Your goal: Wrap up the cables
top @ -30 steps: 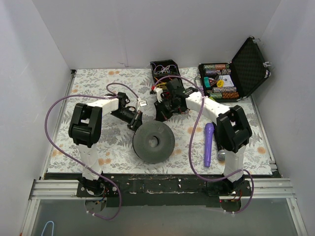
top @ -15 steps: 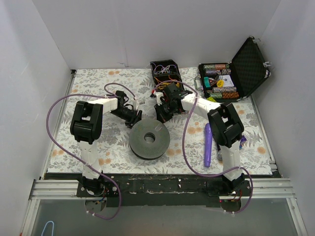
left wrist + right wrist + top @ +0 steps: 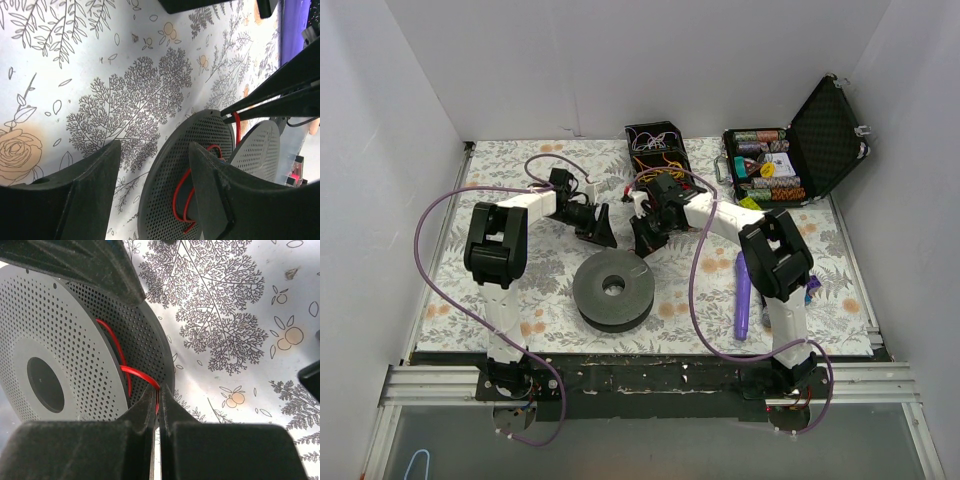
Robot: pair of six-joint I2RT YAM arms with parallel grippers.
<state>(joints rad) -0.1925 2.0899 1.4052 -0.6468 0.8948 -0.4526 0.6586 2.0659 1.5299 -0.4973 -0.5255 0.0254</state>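
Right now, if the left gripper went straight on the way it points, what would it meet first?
Most likely the patterned tabletop right ahead of the open left gripper; depth is hard to judge.

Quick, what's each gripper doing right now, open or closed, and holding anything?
Left gripper: open, clamped on nothing.
Right gripper: closed on the red cable at the spool.
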